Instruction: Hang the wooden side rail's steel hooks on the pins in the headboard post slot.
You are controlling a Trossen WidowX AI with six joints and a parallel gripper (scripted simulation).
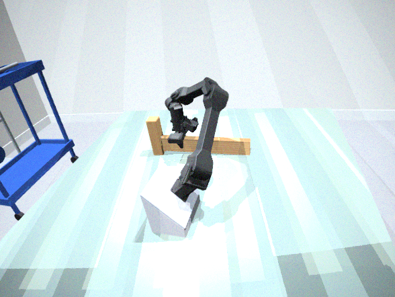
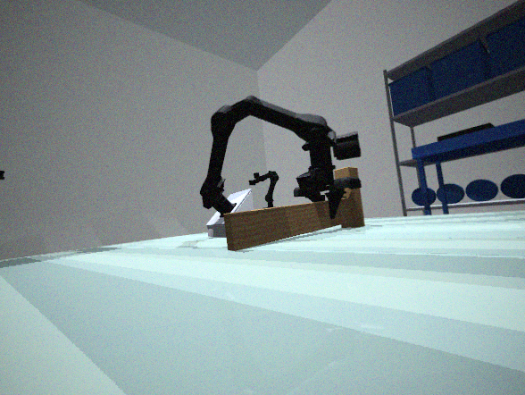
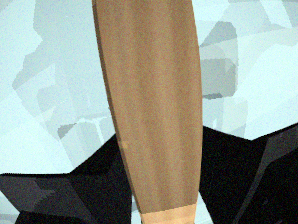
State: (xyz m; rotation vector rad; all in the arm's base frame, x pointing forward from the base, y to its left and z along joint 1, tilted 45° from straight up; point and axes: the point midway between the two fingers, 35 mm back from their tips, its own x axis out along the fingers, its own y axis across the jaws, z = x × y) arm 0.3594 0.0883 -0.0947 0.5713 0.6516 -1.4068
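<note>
The wooden side rail stands on edge on the table. Its near end is raised against the upright headboard post, and its far end rests on the table. My gripper is shut on the rail from above, close to the post. In the wrist view the rail runs between the dark fingers. The steel hooks and the pins in the post's slot are hidden.
The arm's base sits on a white block in front of the rail. A blue cart stands off the table's left side. A shelf rack with blue bins stands behind the post.
</note>
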